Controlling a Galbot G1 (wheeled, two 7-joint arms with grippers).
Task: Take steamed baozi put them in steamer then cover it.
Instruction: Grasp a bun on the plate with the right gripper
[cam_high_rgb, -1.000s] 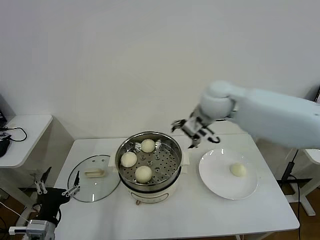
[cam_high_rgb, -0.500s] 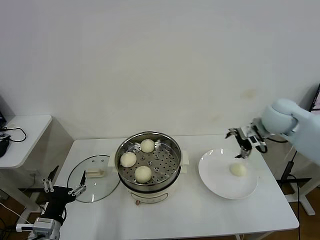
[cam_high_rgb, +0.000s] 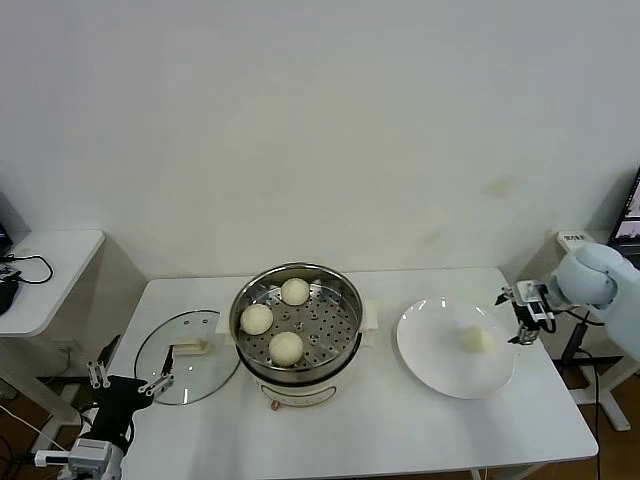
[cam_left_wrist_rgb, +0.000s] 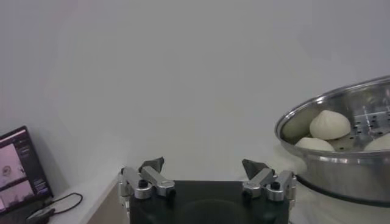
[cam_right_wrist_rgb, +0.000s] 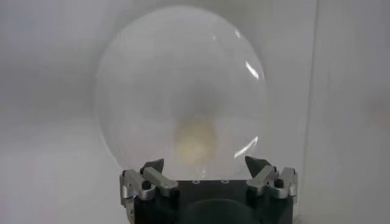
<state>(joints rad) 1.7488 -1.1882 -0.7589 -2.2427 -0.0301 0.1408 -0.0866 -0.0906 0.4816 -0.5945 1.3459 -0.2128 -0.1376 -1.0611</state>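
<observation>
Left gripper (cam_high_rgb: 128, 381) parked low off the table's near-left corner, fingers apart, empty. We note three smooth cream baozi (cam_high_rgb: 286, 347) in the steel steamer (cam_high_rgb: 297, 322); a fourth baozi (cam_high_rgb: 476, 340), round with no long axis, sits on the white plate (cam_high_rgb: 440, 370). Right gripper (cam_high_rgb: 527, 314) just beyond the plate's right rim, fingers spread, empty. Glass cover (cam_high_rgb: 186, 356) lies flat left of the steamer.

Plain white wall (cam_high_rgb: 320, 120), white table (cam_high_rgb: 400, 430)

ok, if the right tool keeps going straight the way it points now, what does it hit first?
Likely the last cream-white round dough bun on the flat white round plate. The open right tool faces it from the plate's right edge; depth unclear, it may touch the plate first.
</observation>
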